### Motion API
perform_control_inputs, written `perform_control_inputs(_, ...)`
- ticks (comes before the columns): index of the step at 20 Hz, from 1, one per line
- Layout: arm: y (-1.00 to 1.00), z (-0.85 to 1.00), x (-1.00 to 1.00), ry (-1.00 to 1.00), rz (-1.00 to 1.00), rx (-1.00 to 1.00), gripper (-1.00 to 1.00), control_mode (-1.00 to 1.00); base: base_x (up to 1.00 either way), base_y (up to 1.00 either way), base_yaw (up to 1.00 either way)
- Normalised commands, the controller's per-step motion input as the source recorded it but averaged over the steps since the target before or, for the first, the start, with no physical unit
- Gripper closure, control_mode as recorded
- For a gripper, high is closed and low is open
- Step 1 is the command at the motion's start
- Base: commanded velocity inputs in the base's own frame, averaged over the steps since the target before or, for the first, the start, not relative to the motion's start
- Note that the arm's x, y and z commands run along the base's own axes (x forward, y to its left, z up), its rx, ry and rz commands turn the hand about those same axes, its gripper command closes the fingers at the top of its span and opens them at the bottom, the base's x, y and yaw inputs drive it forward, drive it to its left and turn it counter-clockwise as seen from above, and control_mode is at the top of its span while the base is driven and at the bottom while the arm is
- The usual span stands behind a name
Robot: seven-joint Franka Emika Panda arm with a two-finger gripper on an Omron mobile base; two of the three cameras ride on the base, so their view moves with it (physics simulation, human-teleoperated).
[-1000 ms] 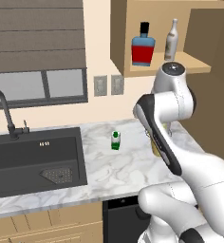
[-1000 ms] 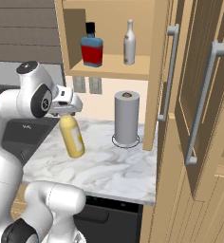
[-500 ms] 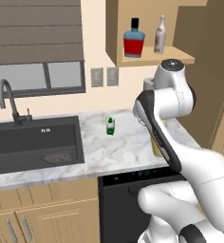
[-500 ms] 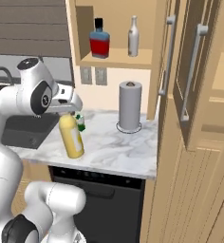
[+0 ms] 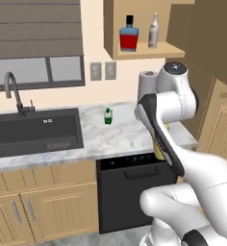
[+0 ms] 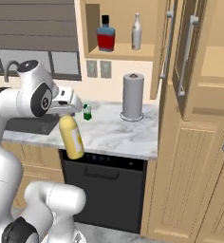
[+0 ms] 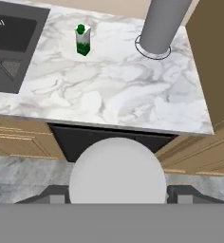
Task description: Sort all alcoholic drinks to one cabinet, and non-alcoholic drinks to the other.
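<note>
I've got the yellow bottle (image 6: 72,139) in the gripper (image 6: 65,113), jaws pinched around its neck just under the cap, and it hangs upright out in front of the counter (image 6: 115,134) edge, over the dark dishwasher (image 6: 109,190) front; looking down along the hand, its pale cap (image 7: 116,172) sits between my two fingertips with the marble counter (image 7: 114,90) beyond it. I'll take the paper towel roll (image 6: 132,96) as my landmark: the little green-and-white carton (image 6: 87,112) stands upright on the counter to the left of the roll, well apart from it, and from the hand camera I see the same carton (image 7: 83,40) with the roll (image 7: 163,24) off to its right. Up above the roll, the small shelf cabinet (image 6: 121,51) carries the blue bottle (image 6: 106,34) and the grey bottle (image 6: 136,32), side by side but not touching, both upright. Right of the roll stands the tall pantry (image 6: 194,142), its upper doors swung open, silver handles (image 6: 185,52) showing. Far left of the roll, past the carton, the dark sink (image 5: 36,132) is set into the counter with its faucet (image 5: 13,91) behind, under the window (image 5: 38,72)
</note>
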Motion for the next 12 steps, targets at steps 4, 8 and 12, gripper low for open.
perform_control_inputs(4, 0.0, 0.0, 0.0, 0.0, 0.0, 0.0, 1.0, 1.0, -0.58, 0.09, 0.0)
perform_control_inputs(8, 0.0, 0.0, 0.0, 0.0, 0.0, 0.0, 1.0, 1.0, -0.54, 0.13, 0.0)
perform_control_inputs(12, 0.0, 0.0, 0.0, 0.0, 0.0, 0.0, 1.0, 1.0, -0.41, 0.18, -0.01)
